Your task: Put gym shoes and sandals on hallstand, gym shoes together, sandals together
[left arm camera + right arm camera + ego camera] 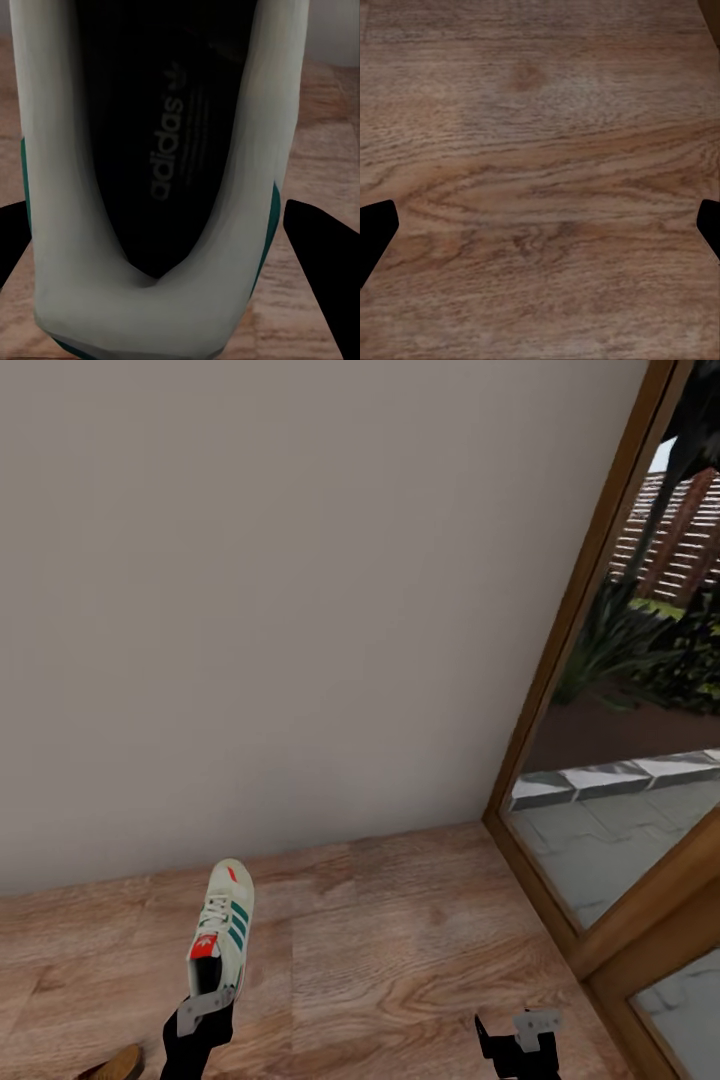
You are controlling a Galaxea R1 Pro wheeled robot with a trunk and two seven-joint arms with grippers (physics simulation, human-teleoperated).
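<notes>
— White leather, green stripes, a red-orange tongue patch: that lace-up gym shoe (224,926) is held above the light brown wood-plank corridor floor (400,940), toe pointing toward the plain beige wall (300,590).

— And the left end effector (205,1003)?

— It is sitting right at the shoe's heel. In the left wrist view the heel (150,300) is lying between the two dark fingers (319,240), with a little floor showing on each side, and the fingers are closed on it and holding it.

— What is the right end effector (520,1032) doing?

— It is hanging low over bare planks (540,180), well apart from the shoe, its fingers (375,236) standing wide apart with nothing between them.

— Anything else down there?

— A tan-brown thing (115,1065) is peeking in at the bottom edge beside the left arm; too little is showing to name it. To the right, a wood-framed glass door (620,760) is looking out on grey paving and plants.
</notes>
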